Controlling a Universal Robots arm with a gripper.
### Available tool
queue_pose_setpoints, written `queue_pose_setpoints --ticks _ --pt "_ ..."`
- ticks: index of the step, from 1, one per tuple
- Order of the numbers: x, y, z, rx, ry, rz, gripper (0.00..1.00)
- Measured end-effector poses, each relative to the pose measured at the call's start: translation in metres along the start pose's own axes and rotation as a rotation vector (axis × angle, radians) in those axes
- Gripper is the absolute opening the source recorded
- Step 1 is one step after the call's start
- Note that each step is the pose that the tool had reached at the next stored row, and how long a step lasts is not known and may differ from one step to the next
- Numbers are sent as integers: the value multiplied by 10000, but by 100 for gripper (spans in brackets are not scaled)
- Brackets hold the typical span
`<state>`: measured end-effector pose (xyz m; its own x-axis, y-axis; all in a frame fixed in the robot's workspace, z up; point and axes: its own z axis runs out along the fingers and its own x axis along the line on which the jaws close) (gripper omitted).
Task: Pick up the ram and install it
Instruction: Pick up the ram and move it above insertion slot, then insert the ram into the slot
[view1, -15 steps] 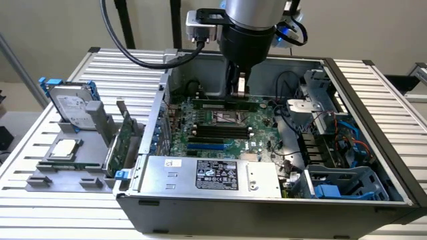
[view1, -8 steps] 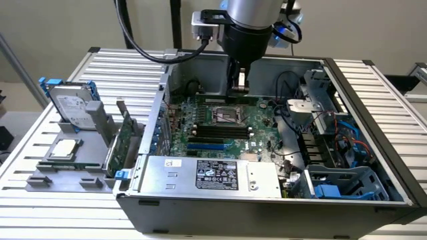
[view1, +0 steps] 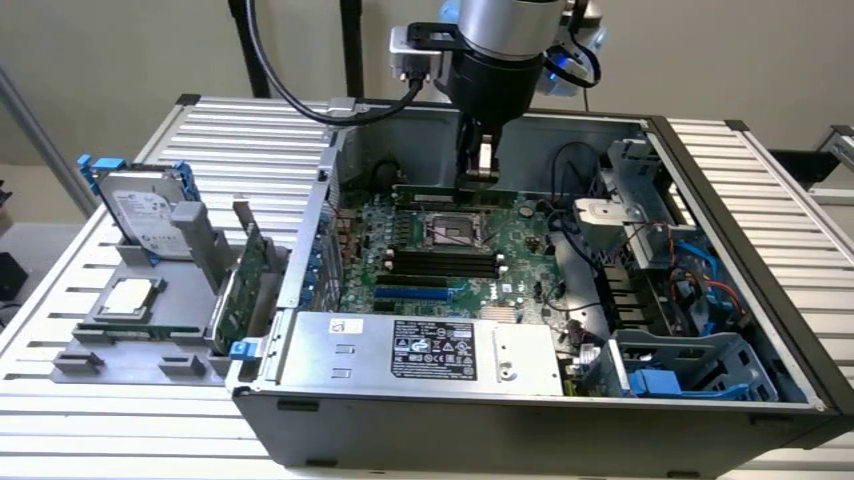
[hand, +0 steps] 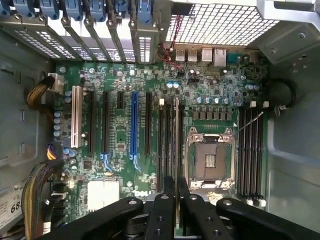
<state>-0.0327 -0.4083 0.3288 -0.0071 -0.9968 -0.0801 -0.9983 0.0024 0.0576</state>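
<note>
My gripper (view1: 481, 176) hangs inside the open computer case, shut on the ram (view1: 434, 192). The ram is a slim green stick held level above the motherboard (view1: 527, 250), over the far side of the processor socket (view1: 447, 228). In the wrist view the ram (hand: 176, 135) shows edge-on between the black fingers (hand: 169, 197) of the gripper (hand: 177, 186). It runs in line with the long black slots just beside the socket (hand: 210, 160). Whether it touches a slot I cannot tell. Another bank of black slots (hand: 250, 150) lies on the socket's other side.
A grey tray at the exterior view's left holds a hard drive (view1: 140, 215), a silver processor chip (view1: 130, 297) and a large green expansion card (view1: 240, 285). The power supply (view1: 427, 350), drive cage (view1: 667, 375) and cable bundles (hand: 40, 195) crowd the case.
</note>
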Motion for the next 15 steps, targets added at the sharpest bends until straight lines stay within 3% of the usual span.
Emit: queue_pose_setpoints --ticks 15 --pt "2 -1 26 0 16 5 0"
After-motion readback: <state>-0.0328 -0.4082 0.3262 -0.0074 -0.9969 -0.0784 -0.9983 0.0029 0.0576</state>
